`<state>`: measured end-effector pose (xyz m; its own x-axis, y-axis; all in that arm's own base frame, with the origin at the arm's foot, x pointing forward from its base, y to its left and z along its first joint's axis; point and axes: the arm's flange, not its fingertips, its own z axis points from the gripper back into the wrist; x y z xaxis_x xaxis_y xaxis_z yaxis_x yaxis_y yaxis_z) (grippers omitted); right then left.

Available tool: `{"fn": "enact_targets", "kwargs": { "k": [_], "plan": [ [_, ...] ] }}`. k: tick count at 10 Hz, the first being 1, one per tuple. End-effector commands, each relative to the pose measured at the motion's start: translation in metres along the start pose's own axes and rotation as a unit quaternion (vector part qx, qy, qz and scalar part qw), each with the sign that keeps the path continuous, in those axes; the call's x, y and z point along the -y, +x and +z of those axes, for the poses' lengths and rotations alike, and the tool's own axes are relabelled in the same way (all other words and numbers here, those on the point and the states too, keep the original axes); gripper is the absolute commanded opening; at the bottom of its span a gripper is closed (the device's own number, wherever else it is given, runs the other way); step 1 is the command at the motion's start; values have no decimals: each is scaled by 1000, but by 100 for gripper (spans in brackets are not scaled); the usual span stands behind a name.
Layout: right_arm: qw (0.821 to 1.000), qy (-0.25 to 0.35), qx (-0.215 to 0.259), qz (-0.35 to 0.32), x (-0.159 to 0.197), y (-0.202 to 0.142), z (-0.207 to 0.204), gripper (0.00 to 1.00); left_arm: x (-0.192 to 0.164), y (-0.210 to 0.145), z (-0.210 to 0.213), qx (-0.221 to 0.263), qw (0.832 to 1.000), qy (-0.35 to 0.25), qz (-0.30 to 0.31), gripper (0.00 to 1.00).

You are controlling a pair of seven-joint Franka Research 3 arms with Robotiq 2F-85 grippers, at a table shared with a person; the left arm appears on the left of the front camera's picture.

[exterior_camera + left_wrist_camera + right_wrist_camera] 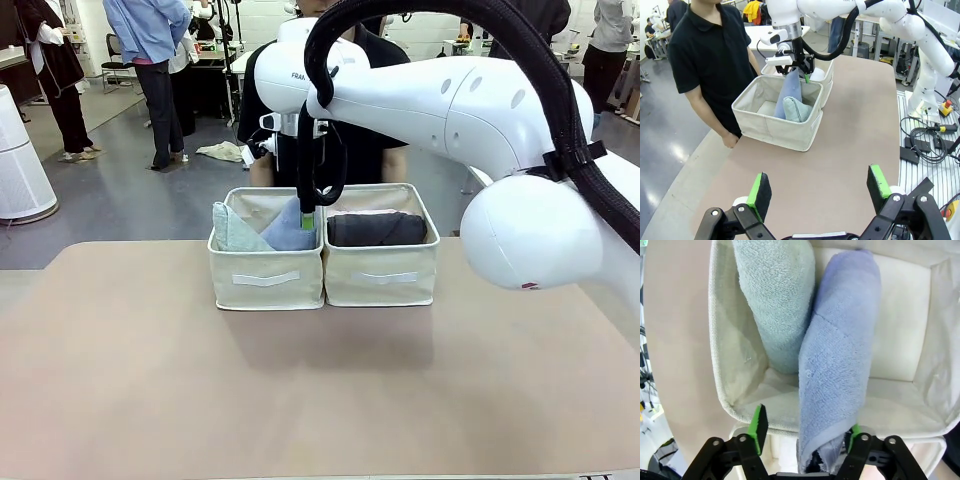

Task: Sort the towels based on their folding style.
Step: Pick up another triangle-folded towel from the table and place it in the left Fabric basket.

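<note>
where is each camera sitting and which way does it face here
Front view: fixed between the arms, looking across the tan table at two cream fabric bins; the white right arm crosses it, with a person in black behind.
Left wrist view: on the left arm's wrist, looking over its open left gripper toward the bins and the person standing beside them.
Right wrist view: on the right arm's wrist, looking down into a bin, the right gripper open around the periwinkle blue terry towel.
All three views share that towel and the pale grey-green terry towel.

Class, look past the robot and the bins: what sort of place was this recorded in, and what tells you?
Probably a robotics lab or large workshop hall. The robot's white right arm stands on a slotted metal plate with cables and an emergency stop button beside it, and people stand on the open grey floor among other work tables.
</note>
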<state>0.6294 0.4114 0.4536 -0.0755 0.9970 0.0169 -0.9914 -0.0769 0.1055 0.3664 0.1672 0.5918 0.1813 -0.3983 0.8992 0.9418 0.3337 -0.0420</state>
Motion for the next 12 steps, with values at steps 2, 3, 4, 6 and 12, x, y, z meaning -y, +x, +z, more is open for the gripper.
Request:
{"fn": "enact_targets", "kwargs": {
  "k": [2, 3, 4, 6, 12],
  "plan": [
    [1000, 0, 10, 11, 4, 1, 10, 100, 0, 0, 1, 12, 1000, 1, -7, 100],
    [1000, 0, 10, 11, 3, 1, 10, 100, 0, 0, 1, 12, 1000, 1, -7, 100],
    [1000, 0, 9, 11, 4, 1, 11, 100, 0, 0, 1, 12, 1000, 1, -7, 100],
    [1000, -2, 10, 11, 3, 1, 12, 100, 0, 0, 1, 12, 1000, 1, -7, 100],
    [994, -81, 74, -24, -38, -47, 99, 100, 0, 0, 1, 12, 1000, 1, -7, 100]
  ]
}}
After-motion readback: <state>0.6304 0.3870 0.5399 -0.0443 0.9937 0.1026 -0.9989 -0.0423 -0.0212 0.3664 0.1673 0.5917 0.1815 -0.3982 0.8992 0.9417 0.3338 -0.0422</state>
